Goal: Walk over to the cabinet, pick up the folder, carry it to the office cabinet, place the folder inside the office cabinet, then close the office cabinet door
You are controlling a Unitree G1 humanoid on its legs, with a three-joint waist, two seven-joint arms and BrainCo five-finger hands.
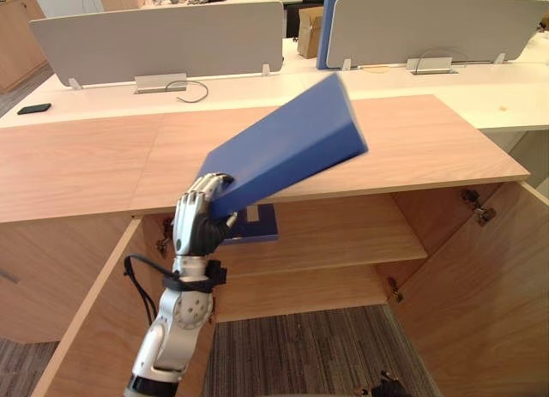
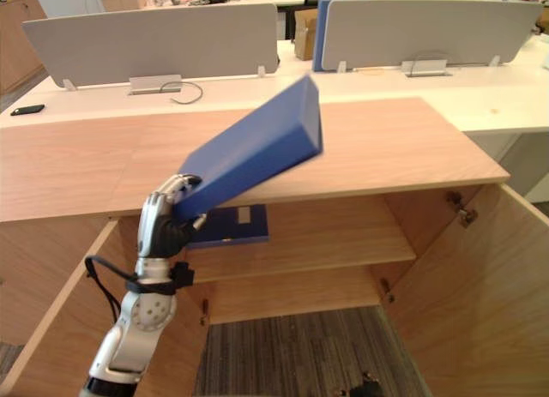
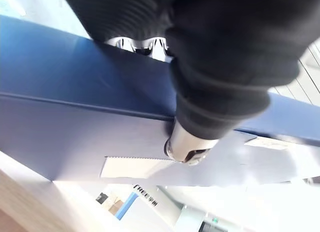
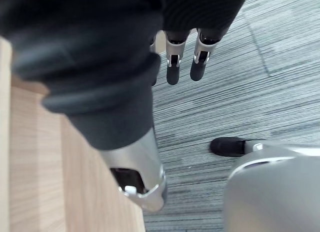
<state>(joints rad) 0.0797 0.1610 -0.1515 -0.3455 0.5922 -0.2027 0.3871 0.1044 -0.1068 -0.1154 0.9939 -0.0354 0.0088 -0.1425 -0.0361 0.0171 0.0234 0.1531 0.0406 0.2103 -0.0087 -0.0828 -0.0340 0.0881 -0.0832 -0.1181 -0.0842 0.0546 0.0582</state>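
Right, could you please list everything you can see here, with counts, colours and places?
folder: one, blue, held tilted above the cabinet top
second folder: one, blue, lying flat on the cabinet's shelf
cabinet: one, light wood, straight ahead, both doors open
desk: one, white, behind the cabinet
desk dividers: two, grey, standing on the desk
phone: one, black, at the desk's far left
cardboard box: one, brown, behind the gap between the dividers
carpet: grey, striped, on the floor
left hand: curled round the folder's lower end
right hand: fingers relaxed, hanging over the carpet
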